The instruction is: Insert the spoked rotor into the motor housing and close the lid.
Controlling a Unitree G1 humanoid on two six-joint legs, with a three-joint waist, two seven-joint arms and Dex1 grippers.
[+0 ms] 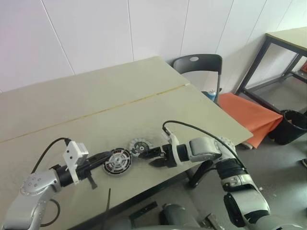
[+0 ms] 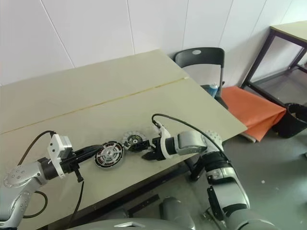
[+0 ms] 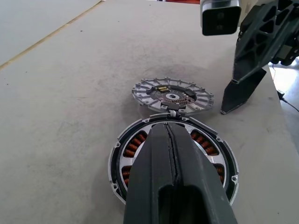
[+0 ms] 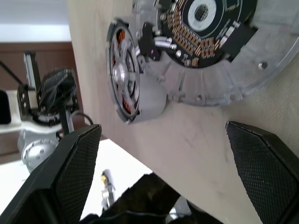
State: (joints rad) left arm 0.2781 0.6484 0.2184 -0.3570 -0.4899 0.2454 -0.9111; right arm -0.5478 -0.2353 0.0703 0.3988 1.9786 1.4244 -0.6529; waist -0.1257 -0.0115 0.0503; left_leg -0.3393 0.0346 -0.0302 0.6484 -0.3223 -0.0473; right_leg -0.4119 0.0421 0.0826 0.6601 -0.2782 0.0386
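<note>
Resting on the beige table [image 1: 96, 103], low and left of centre in the left eye view, the motor housing [image 1: 117, 162] lies flat with its copper-orange windings exposed. The spoked rotor [image 4: 125, 77] sits inside it, silvery spokes and hub visible in the right wrist view. The lid [image 1: 139, 146], a round silver disc with a circuit board facing up, lies open just right of the housing and touches its edge. The left gripper [image 1: 106, 157] is fully closed, fingers pressed together with nothing between them, its tip over the housing's left rim. The right gripper [image 1: 154, 158] stands wide apart and empty, just right of the lid.
</note>
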